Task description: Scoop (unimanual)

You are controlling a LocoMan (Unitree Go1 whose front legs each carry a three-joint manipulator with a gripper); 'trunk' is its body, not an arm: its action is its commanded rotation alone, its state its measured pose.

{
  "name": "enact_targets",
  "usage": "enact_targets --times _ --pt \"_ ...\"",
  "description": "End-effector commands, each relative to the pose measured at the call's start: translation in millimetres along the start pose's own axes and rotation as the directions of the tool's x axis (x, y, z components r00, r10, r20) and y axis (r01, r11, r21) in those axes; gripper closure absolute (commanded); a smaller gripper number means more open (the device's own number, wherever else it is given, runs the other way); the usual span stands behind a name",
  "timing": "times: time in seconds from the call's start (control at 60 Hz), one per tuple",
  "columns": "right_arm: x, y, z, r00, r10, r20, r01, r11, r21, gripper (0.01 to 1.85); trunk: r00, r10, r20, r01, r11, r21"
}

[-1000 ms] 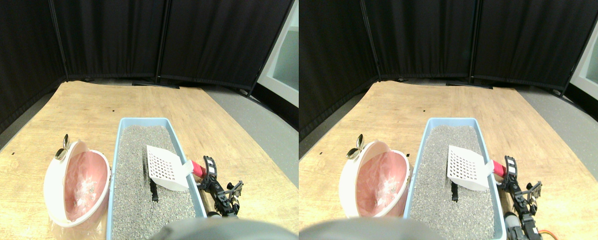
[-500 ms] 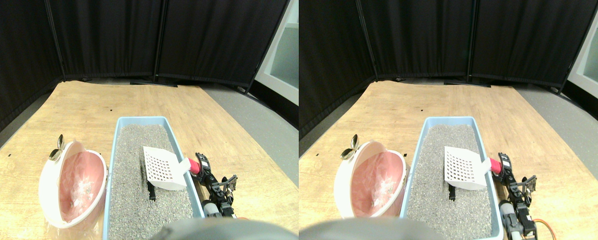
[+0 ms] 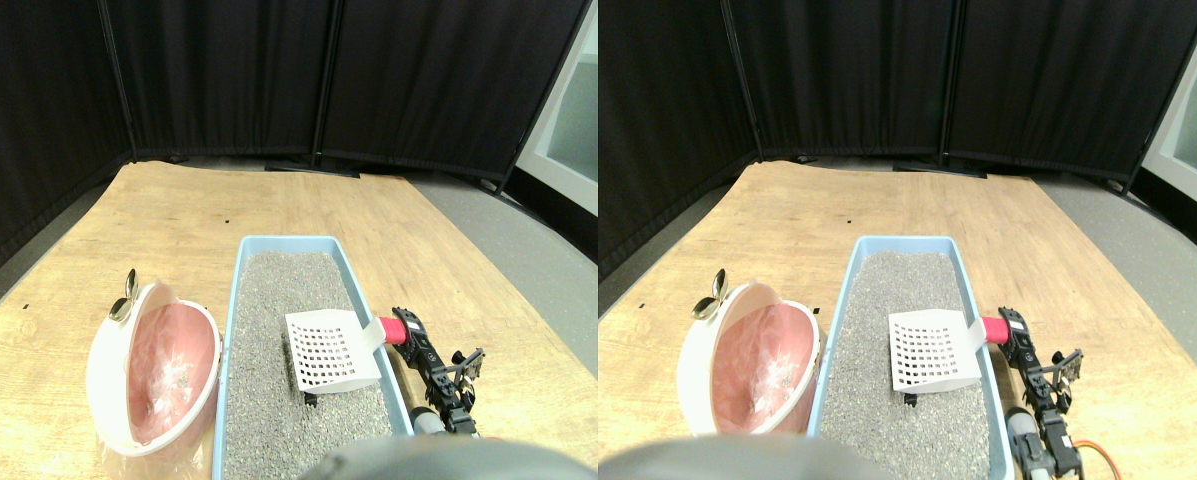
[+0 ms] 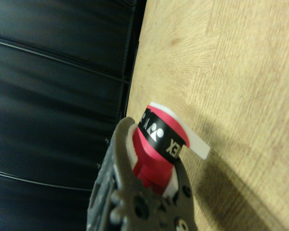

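right manipulator (image 3: 443, 385): reaches in from lower right, angled up-left | black two-jaw tool (image 3: 405, 330): clamped around red wrapped handle (image 3: 391, 329) | wrist view: jaws hug handle both sides

Dark object (image 3: 310, 399) mostly hidden under scoop (image 3: 331, 350), pink bin (image 3: 158, 370) bottom in view

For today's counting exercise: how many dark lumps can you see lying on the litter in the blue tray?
1: a dark lump lies on the litter just below the white scoop, in the blue tray. Others may be hidden under the scoop or buried.
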Motion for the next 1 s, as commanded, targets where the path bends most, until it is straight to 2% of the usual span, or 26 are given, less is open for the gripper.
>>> enact_targets --times 0.017,0.1,0.2,0.283,0.367,0.4,0.567,0.6,0.667,0.783,0.8,0.9,1.0 --pt "-3.5 2.1 11.9 0.995 0.074 0.074 -0.073 0.997 -0.01 1.8 0.9999 0.016 0.0 -0.016 0.9997 -0.019" --pt "-4.8 2.6 24.6 0.985 0.135 0.11 -0.128 0.99 -0.063 1.8 0.9999 0.016 0.0 -0.016 0.9997 -0.019" --pt "-9.4 5.1 50.8 0.978 0.152 0.142 -0.139 0.986 -0.095 1.8 0.9999 0.015 0.002 -0.015 0.9996 -0.023" --pt "-12.4 6.7 66.5 0.978 0.149 0.148 -0.13 0.983 -0.131 1.8 0.9999 0.012 0.002 -0.012 0.9996 -0.027" --pt "-15.4 9.4 86.4 0.973 0.134 0.189 -0.095 0.975 -0.201 1.79 0.9999 0.011 0.002 -0.011 0.9995 -0.03" --pt "-14.4 9.3 91.5 0.969 0.149 0.198 -0.107 0.972 -0.21 1.79 0.9999 0.01 0.002 -0.01 0.9994 -0.034" --pt "-12.4 11.2 112.9 0.964 0.159 0.214 -0.093 0.953 -0.29 1.8 1.0 0.009 0.002 -0.009 0.9992 -0.039" --pt "-11.6 11.0 115.0 0.96 0.178 0.216 -0.108 0.947 -0.301 1.8 1.0 0.009 0.002 -0.009 0.999 -0.043" --pt "-9.5 13.3 119.8 0.959 0.182 0.217 -0.098 0.932 -0.35 1.8 1.0 0.01 0.001 -0.01 0.9989 -0.047" --pt "-7.0 18.1 122.1 0.961 0.176 0.211 -0.071 0.902 -0.427 1.8 0.9999 0.015 -0.004 -0.016 0.9982 -0.058" --pt "-5.2 17.8 122.0 0.956 0.206 0.21 -0.092 0.887 -0.453 1.8 0.9998 0.017 -0.006 -0.017 0.998 -0.061" --pt "-2.5 17.9 121.9 0.962 0.185 0.199 -0.063 0.864 -0.5 1.8 0.9995 0.03 -0.013 -0.031 0.9965 -0.078" --pt "0.8 15.2 118.7 0.959 0.205 0.195 -0.071 0.841 -0.536 1.8 0.9989 0.044 -0.02 -0.045 0.9948 -0.091"
